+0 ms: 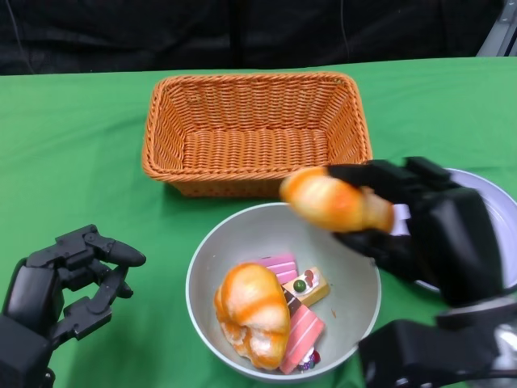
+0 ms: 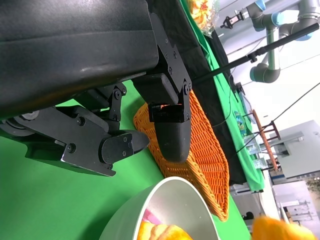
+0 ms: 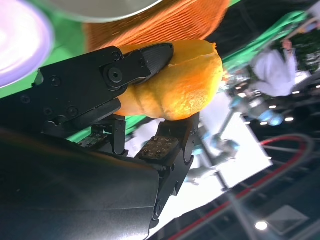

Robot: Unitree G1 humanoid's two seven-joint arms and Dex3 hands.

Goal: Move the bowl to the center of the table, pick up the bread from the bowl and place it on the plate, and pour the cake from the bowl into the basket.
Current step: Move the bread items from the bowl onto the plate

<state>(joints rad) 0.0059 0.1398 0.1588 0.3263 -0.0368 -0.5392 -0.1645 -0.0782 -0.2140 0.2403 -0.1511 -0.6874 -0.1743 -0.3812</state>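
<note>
The right hand sits at the right of the head pic and grips a bread roll. The roll sticks out to the left of the hand, held up in the air above the bowl's upper right rim, just in front of the basket. In the right wrist pic the black fingers clamp the orange roll from both sides.

The gray bowl is at the bottom middle of the head pic, w/ its top edge near the basket. Inside it lies a 2nd bread on the left, plus cake bits: a pink slice, a yellow piece w/ a green dot & a pink striped slice.

The plate peeks out at the right edge, behind the right hand.

The left hand is at the lower left, above the green table, well apart from the bowl. It holds nothing; fingers are curved but apart.
</note>
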